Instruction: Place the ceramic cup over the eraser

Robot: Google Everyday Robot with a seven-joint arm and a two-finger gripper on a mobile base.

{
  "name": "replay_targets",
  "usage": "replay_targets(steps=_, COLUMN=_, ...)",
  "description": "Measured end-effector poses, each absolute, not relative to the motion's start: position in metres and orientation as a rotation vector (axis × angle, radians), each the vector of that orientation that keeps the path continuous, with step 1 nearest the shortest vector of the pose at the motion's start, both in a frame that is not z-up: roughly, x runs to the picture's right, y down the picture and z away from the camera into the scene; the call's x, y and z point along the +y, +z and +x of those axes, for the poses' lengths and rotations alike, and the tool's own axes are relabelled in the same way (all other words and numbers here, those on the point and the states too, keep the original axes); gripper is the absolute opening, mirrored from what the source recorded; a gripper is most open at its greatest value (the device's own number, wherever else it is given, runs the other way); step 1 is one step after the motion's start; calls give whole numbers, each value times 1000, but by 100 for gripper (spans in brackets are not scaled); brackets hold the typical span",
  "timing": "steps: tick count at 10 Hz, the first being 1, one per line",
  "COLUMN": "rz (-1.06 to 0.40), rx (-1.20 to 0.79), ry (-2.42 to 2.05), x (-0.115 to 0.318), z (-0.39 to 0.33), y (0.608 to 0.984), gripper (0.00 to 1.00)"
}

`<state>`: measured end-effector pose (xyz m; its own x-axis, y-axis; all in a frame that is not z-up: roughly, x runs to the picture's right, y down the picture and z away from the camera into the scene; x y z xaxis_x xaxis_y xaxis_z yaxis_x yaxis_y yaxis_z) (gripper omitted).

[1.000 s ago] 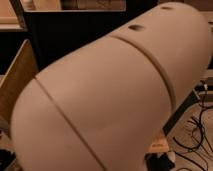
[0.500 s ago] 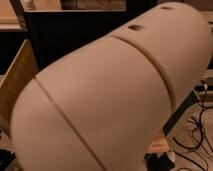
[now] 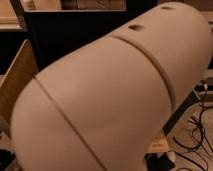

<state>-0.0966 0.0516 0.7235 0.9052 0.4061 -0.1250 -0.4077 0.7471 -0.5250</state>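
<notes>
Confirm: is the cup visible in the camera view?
No. The robot's arm fills nearly the whole view, and neither the cup, the eraser nor the gripper shows; only cables lie at the right edge.

arm casing (image 3: 110, 100): plain cream-beige, with thin darker seam lines and two small dark oval holes
panel (image 3: 75, 35) behind the arm casing: black
board (image 3: 17, 80) left of the arm casing: light tan wood
cables (image 3: 202, 127) right of the arm casing: black
gripper: not in view

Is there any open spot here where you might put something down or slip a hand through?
None shows. The robot's arm fills nearly the whole view. Only a strip of floor with cables appears at right, and that is cluttered. The gripper, cup and eraser are out of view.
</notes>
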Motion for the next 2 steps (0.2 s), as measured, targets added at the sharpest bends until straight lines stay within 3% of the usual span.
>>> replay_targets(steps=2, rz=-575, rx=2, ry=445, x=51, z=-97, y=723, gripper=80)
